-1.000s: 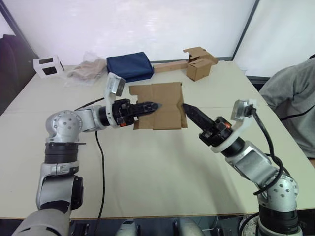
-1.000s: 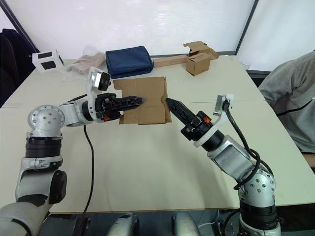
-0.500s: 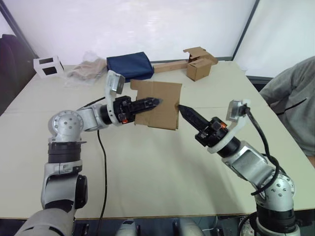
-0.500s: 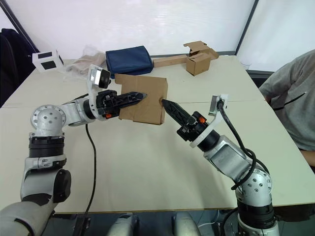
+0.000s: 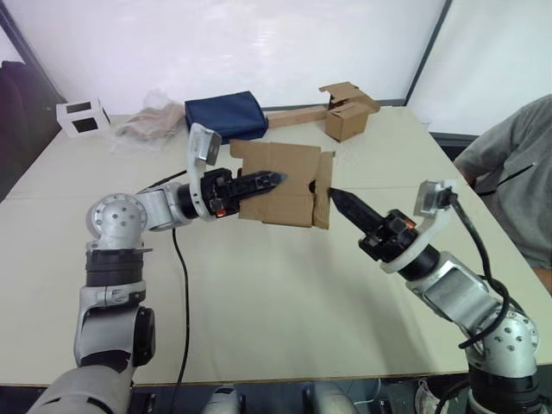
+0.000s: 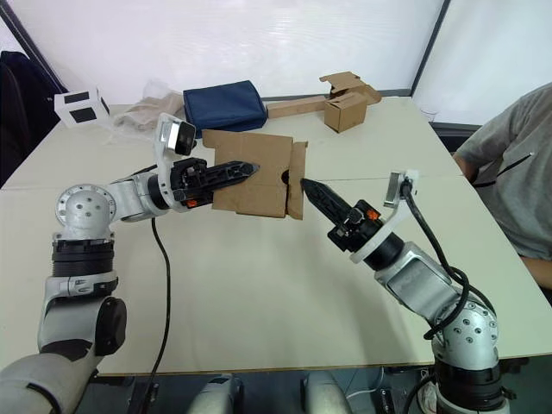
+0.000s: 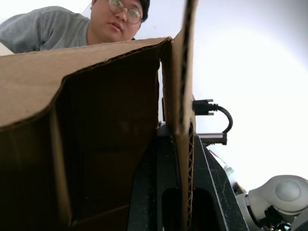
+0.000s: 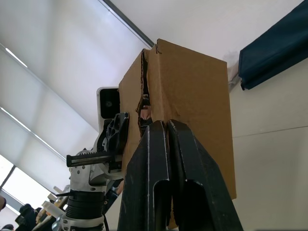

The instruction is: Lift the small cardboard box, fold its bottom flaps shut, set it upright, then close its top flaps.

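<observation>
1. We hold the small cardboard box (image 5: 280, 183) lifted above the table (image 5: 259, 293); the left gripper (image 5: 274, 178) is clamped on one wall.
2. The right gripper (image 5: 335, 197), fingers together and empty, should press the bottom flaps (image 5: 323, 191) inward squarely; we keep the left clamp firm.

No readable text, labels, brands or numbers on any surface in view.
</observation>
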Controlling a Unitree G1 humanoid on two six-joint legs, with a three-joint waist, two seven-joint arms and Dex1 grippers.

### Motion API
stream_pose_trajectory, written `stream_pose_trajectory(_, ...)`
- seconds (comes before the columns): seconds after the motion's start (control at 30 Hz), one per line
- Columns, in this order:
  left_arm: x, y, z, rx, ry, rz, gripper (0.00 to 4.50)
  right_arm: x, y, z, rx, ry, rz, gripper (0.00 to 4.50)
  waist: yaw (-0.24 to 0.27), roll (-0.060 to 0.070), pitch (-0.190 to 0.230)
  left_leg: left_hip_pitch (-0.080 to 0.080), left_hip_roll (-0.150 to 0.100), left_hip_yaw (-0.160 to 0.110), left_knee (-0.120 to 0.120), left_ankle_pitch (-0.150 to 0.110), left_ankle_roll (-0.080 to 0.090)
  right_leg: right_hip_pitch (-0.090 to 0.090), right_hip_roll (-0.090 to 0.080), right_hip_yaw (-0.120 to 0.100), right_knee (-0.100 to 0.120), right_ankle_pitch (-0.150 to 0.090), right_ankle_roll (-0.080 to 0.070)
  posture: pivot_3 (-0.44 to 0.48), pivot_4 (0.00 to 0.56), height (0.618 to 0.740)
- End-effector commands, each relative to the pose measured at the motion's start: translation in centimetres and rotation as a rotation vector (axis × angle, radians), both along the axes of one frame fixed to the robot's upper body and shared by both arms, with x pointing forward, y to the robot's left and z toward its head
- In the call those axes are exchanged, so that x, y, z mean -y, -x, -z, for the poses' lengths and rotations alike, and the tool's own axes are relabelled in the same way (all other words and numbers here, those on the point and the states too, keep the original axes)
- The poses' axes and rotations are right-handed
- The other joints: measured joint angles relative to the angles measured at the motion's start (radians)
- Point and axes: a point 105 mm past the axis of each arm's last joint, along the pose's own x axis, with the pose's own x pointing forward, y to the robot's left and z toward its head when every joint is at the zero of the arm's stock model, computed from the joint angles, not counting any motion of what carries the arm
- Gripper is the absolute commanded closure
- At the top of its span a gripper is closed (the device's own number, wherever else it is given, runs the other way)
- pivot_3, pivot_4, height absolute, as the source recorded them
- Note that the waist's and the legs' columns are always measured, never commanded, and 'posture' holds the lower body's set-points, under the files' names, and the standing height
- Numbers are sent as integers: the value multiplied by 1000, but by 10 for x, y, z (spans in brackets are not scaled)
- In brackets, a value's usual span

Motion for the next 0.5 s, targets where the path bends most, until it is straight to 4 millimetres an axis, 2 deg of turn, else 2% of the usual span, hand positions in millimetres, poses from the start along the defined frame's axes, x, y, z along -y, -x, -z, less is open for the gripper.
stream_pose_trajectory(0.03,-2,6,-15,66,28,6,4500,5,3,-7,29,-20,3,4458,0,0,0,0,0,0,0,0,0,0,0,0,0,0,0,0,150,740)
stream_pose_trajectory(0.5,1,6,-15,66,34,15,4500,-14,4,-22,53,-51,-51,4458,0,0,0,0,0,0,0,0,0,0,0,0,0,0,0,0,150,740)
